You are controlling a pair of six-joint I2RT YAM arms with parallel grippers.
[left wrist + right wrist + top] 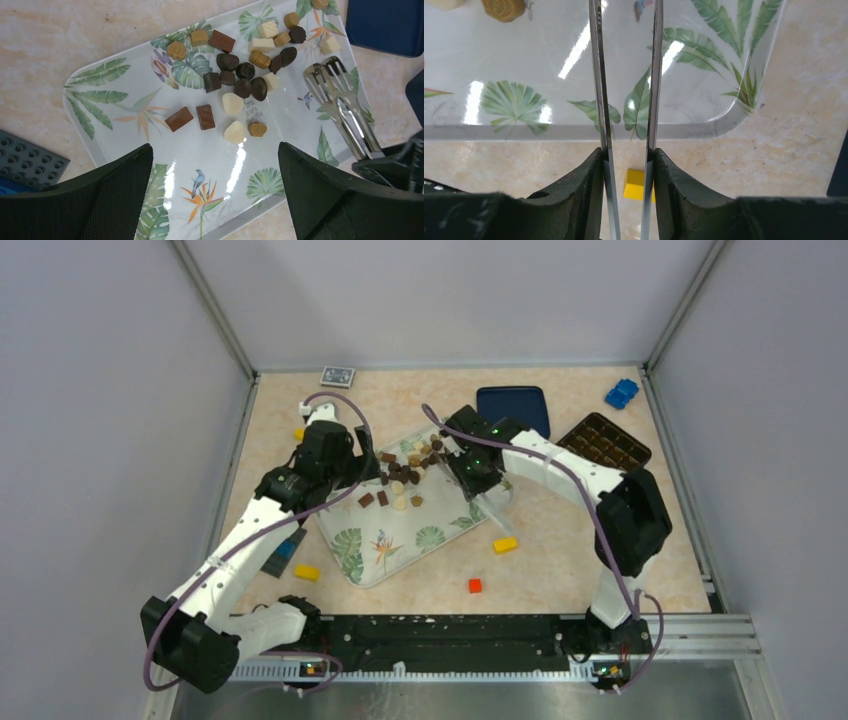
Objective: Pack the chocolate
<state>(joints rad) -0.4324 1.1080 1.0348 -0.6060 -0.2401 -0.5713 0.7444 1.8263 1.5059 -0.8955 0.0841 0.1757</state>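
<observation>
The chocolate (pixel 408 475) lies as many small dark, light brown and cream pieces on a leaf-print tray (pixel 385 550). It shows close up in the left wrist view (pixel 240 80). My left gripper (pixel 368 470) is open and empty, above the tray's bare part (pixel 214 147) just short of the pieces. My right gripper (pixel 480 485) is shut on metal tongs (pixel 492 505), pressing their two arms (pixel 599 75) between its fingers (pixel 628 155). The tongs' head (pixel 327 77) rests on the tray beside the chocolate and holds nothing.
A brown moulded chocolate box (pixel 605 440) and a dark blue lid (pixel 512 408) lie at the back right. Yellow bricks (pixel 505 545) (pixel 306 572), a red brick (pixel 475 586), a blue brick (pixel 621 392) and a grey baseplate (pixel 285 550) lie around the tray.
</observation>
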